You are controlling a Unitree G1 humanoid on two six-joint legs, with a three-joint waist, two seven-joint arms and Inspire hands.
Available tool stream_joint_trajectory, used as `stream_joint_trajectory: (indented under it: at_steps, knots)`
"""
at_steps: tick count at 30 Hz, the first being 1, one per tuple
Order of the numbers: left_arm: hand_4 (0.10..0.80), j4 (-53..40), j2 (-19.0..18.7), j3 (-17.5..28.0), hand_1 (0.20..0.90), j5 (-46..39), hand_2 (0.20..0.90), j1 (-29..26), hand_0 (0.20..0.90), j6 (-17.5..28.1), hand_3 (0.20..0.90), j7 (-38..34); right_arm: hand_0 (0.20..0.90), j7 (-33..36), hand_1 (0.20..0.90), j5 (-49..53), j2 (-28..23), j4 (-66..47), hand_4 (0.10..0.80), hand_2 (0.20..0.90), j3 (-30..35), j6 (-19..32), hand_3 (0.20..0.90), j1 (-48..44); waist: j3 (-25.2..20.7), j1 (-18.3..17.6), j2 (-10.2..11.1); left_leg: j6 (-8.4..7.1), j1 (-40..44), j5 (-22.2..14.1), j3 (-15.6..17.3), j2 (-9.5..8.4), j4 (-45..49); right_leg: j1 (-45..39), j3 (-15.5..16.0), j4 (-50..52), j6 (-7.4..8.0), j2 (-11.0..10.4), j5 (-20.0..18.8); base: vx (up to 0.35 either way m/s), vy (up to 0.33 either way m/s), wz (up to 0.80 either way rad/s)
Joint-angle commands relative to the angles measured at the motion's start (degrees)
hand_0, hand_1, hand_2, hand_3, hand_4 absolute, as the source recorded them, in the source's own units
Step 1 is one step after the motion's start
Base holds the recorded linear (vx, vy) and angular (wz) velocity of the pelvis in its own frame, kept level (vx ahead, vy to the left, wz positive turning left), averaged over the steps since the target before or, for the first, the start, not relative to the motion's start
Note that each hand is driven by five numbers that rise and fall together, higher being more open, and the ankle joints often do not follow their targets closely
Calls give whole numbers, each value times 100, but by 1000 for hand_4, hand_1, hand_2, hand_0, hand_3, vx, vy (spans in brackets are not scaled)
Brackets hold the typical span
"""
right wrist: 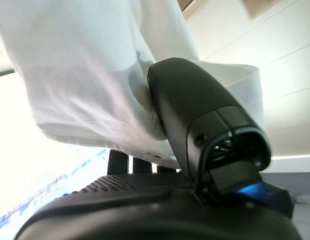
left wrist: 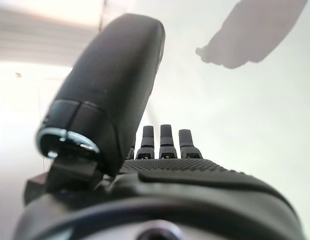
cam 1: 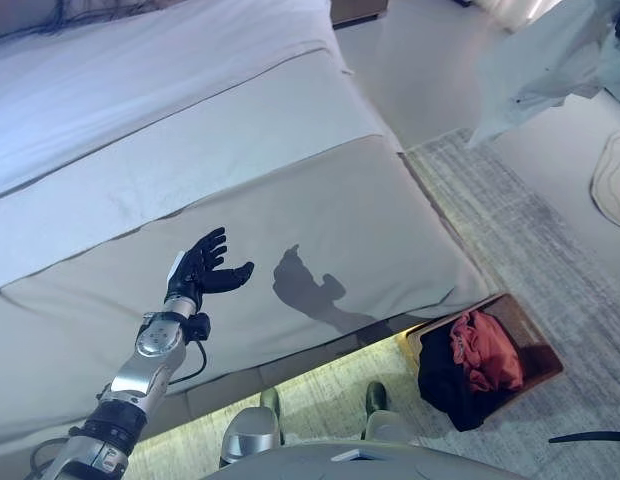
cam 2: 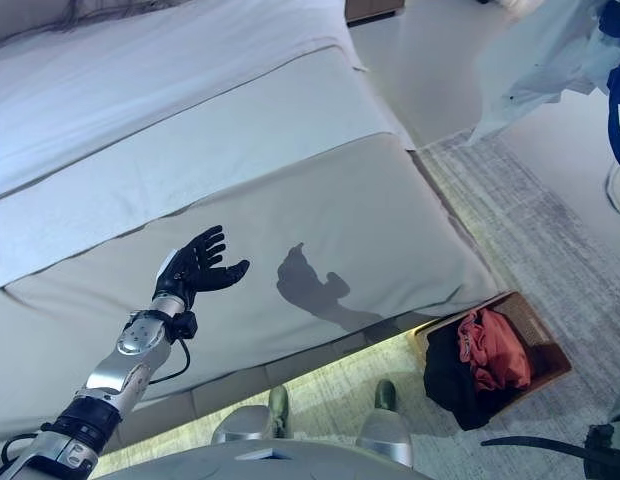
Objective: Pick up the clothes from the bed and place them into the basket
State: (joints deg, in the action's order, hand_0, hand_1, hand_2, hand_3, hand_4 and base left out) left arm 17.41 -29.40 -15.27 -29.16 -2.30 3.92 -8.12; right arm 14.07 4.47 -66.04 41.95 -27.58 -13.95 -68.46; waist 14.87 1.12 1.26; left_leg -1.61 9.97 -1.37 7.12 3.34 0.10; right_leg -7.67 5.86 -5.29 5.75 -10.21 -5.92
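The right hand [right wrist: 195, 165] is holding a pale white garment [cam 1: 550, 70] up in the air, well beyond the bed's right edge and above the grey rug [cam 1: 550, 260]; in its own wrist view the thumb is pressing the cloth against the fingers, pinching it. The left hand [cam 1: 198, 268] is hovering over the bed [cam 1: 320, 200] near its front edge, fingers spread and holding nothing. The basket [cam 1: 535, 345] is sitting on the floor just off the bed's front right corner, already holding a red garment [cam 1: 483, 350] on top of a black garment [cam 1: 445, 385]. To do this step well, the right hand should probably carry the cloth down over the basket's middle before letting go, since the hanging tails could drape over the rim. The rug between the raised cloth and the basket is looking open, with the bed edge close on one side
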Motion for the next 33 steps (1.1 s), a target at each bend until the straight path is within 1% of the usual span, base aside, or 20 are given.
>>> stream_joint_trajectory:
  at_steps: [1, 7, 11, 12, 16, 21, 24, 29, 33]
  knots:
    - [800, -65, -156, -48, 900, 198, 900, 18, 900, 647, 900, 72, 300, 464, 300, -31, -457, -412, 100, 300, 31, 498, 200, -213, -839, 19, 142, -259, -213, 139, -108, 443, -510, 334, -106, 208, 120, 20, 161, -25, 9, -24]
    - [800, 236, 23, -147, 900, 381, 900, -223, 900, 654, 900, 178, 300, -157, 300, 252, -283, -327, 100, 300, 499, 255, 200, 509, -862, -314, 105, -287, -55, 58, 136, 502, -510, 374, -392, 146, 79, 146, 124, -46, 7, -26]
    - [800, 365, 108, -159, 900, 431, 900, -294, 900, 696, 900, 235, 300, -431, 300, 423, -94, -157, 100, 300, 804, 291, 200, 1022, -851, -465, 85, -297, 48, 18, 246, 526, -510, 388, -540, 142, 30, 226, 127, -1, -23, -15]
    - [800, 409, 168, -116, 900, 469, 900, -278, 900, 724, 900, 271, 300, -508, 300, 450, 47, -54, 100, 300, 957, 327, 200, 1292, -845, -525, 62, -307, 86, 7, 284, 533, -510, 404, -606, 131, 9, 263, 117, 4, -57, -24]
    - [800, 486, 265, -95, 900, 523, 900, -336, 900, 697, 900, 305, 300, -573, 300, 374, 398, 142, 100, 300, 1270, 354, 200, 1871, -792, -611, 1, -326, 150, -13, 374, 553, -510, 457, -699, 106, -40, 327, 80, -24, -73, -24]
    - [800, 464, 337, -145, 900, 574, 900, -400, 900, 637, 900, 294, 300, -704, 300, 313, 652, 591, 100, 300, 1450, 378, 200, 2240, -708, -675, -109, -367, 180, -12, 512, 568, -510, 537, -723, 86, -59, 349, 41, -44, -61, -15]
    - [800, 420, 350, -188, 900, 559, 900, -438, 900, 589, 900, 261, 300, -732, 300, 262, 790, 771, 100, 300, 1528, 404, 200, 2391, -673, -677, -181, -375, 160, -2, 520, 558, -510, 560, -726, 77, -68, 352, 36, -41, -42, -13]
    - [800, 302, 394, -328, 900, 554, 900, -641, 900, 518, 900, 135, 300, -649, 300, 156, 1055, 1076, 100, 300, 1587, 398, 200, 2513, -508, -693, -392, -376, 52, 35, 530, 523, -510, 672, -688, 84, -68, 322, 32, -87, -30, -4]
    - [800, 230, 433, -366, 900, 537, 900, -710, 900, 498, 900, 56, 300, -608, 300, 140, 1142, 1249, 100, 300, 1605, 389, 200, 2595, -410, -730, -530, -371, 21, 44, 565, 494, -510, 684, -670, 69, -62, 293, 41, -36, 2, 0]
